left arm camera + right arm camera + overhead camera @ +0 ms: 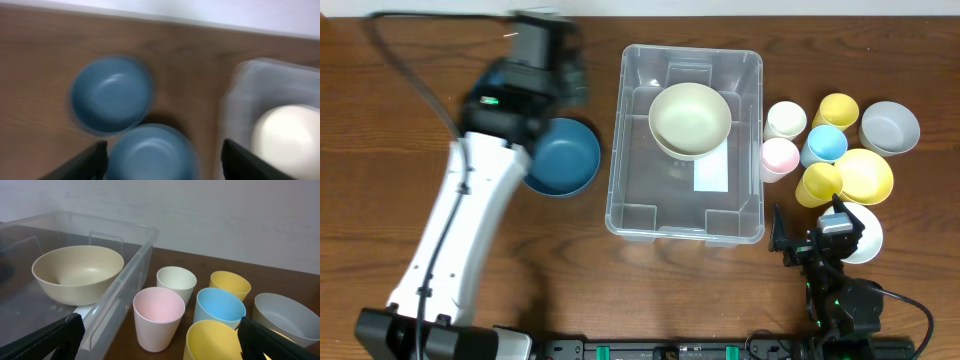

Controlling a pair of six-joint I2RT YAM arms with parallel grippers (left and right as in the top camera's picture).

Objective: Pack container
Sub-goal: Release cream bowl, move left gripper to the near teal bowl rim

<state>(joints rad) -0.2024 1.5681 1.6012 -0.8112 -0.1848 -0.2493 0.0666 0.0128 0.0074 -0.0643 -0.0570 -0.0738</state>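
**A:** While the left gripper (164, 147) hangs with its jaws spread wide and nothing in them, how should it go down?

**B:** Straight onto the nearer round blue plastic bowl (150, 162), I'd judge, the one lying between its fingers. Put one finger inside the rim and one outside, then pinch the wall. The second blue bowl (111, 95) lies just beside it at 11 o'clock in the wrist view, so keep off that one. The view is too blurred to tell whether a finger touches the rim.

**A:** And where does it go?

**B:** The large clear rectangular plastic container (650, 200) sits mid-table, at 3 o'clock from those bowls. Lift above its wall, then nest the bowl in the round cream bowl (690, 118) at the container's 12 o'clock end.

**A:** The right gripper (161, 325)?

**B:** Jaws fully apart, empty, at the container's 4 o'clock.

**A:** The count?

**B:** One container. Six bowls:
- two blue
- one cream
- one grey bowl (889, 128)
- one yellow bowl (868, 175)
- one white bowl (865, 240), half hidden under the right arm

Five cups at 3 o'clock:
- a cream cup (785, 120)
- a pink cup (779, 158)
- a light-blue cup (825, 145)
- a far yellow cup (838, 110)
- a near yellow cup (818, 185)
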